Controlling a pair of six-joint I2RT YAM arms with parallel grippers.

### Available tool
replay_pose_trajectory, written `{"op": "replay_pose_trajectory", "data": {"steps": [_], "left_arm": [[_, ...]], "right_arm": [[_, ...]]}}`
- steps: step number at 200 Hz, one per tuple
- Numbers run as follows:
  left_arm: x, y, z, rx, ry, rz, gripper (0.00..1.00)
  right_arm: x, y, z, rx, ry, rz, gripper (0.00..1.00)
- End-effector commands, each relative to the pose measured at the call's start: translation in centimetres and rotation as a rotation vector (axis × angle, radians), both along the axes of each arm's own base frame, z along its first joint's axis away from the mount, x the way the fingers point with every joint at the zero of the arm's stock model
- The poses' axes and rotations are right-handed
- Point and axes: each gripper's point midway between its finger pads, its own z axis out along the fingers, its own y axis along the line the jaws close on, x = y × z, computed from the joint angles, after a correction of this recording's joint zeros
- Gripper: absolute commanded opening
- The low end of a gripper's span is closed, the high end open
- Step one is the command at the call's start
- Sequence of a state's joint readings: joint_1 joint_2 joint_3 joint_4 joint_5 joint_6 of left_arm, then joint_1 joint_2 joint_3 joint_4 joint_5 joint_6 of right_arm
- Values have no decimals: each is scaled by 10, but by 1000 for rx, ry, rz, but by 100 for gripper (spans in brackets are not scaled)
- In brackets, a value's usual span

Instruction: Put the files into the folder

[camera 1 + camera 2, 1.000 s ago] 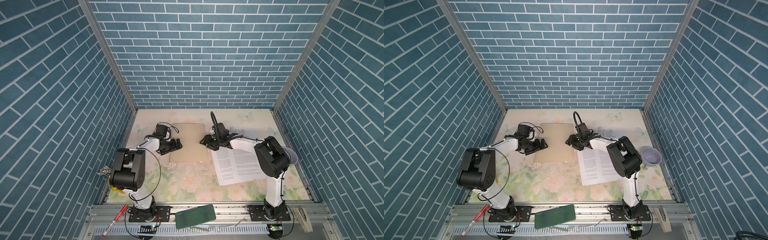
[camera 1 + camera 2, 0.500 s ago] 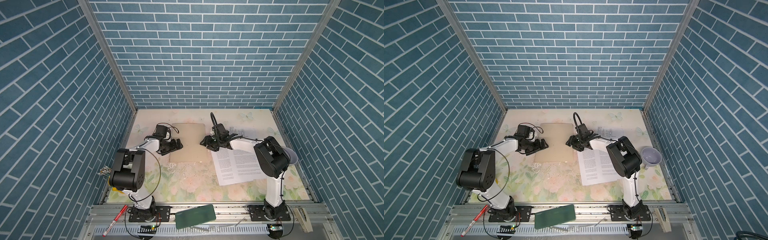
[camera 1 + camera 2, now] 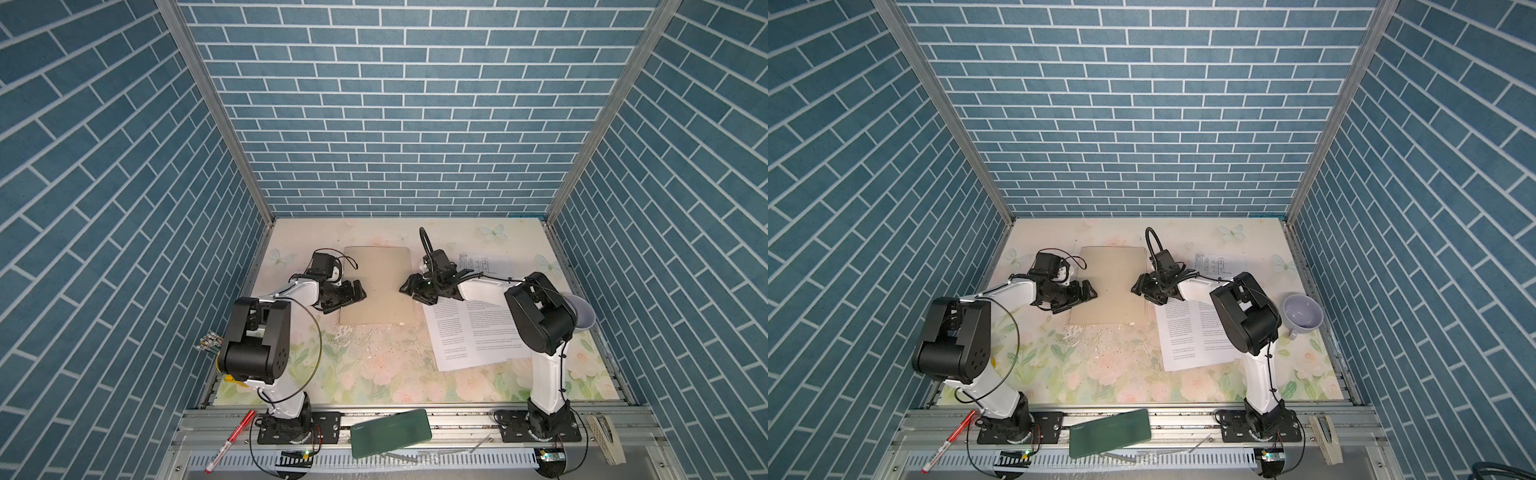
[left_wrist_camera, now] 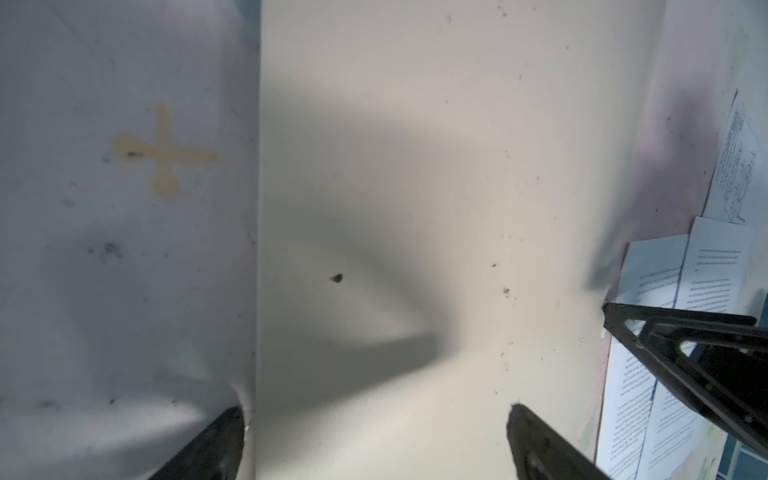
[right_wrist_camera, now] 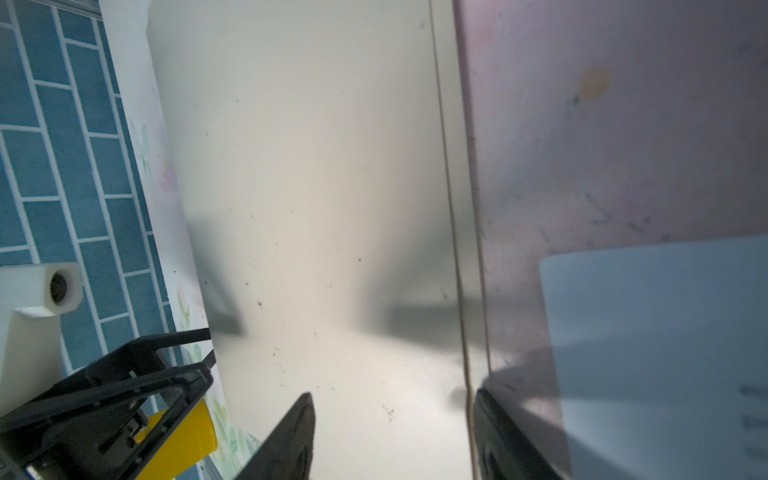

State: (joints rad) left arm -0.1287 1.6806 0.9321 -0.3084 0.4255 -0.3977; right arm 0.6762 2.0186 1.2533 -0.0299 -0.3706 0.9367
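Folder [image 3: 376, 286] lies shut between your grippers: left gripper [image 3: 358, 292] fully spread, right gripper [image 3: 409, 291] half-spread astride its edge, both empty; files [image 3: 469, 332] just beyond the right. Opening step, seemingly; next, catch and lift the cover

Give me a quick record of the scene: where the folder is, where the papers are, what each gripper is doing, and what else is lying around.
folder: closed, flat on the table, centre back
left gripper: open, at the folder's left edge
right gripper: open, at the folder's right edge
text sheets: two, overlapping, right of the folder, outside it
diagram sheet: farther back, also outside the folder
other items: cup at far right; green case and red pen on the front frame
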Motion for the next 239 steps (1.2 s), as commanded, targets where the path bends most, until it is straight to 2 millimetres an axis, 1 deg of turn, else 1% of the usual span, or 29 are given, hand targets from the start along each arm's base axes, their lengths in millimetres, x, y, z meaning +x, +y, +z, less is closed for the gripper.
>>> {"op": "replay_pose_trajectory", "data": {"steps": [1, 60, 91, 132, 174, 202, 239], "left_arm": [[-2, -1, 3, -20, -7, 7, 100], [-1, -9, 5, -73, -13, 12, 100], [-1, -11, 4, -91, -14, 11, 100], [-4, -12, 3, -99, -19, 9, 100], [-7, -12, 2, -102, -32, 6, 100], [-8, -12, 3, -103, -44, -2, 100], [-10, -12, 4, -101, -52, -7, 100]], "right_arm": [[-17, -11, -31, -82, 59, 21, 61], [-26, -10, -39, -50, 84, 28, 62], [-29, -10, -33, -22, 75, 31, 61], [-30, -7, -16, 64, 58, -4, 57], [-25, 2, 9, 158, 22, -20, 50], [-23, 6, 21, 204, 5, -20, 46], [-21, 8, 34, 252, -13, -34, 45]]}}
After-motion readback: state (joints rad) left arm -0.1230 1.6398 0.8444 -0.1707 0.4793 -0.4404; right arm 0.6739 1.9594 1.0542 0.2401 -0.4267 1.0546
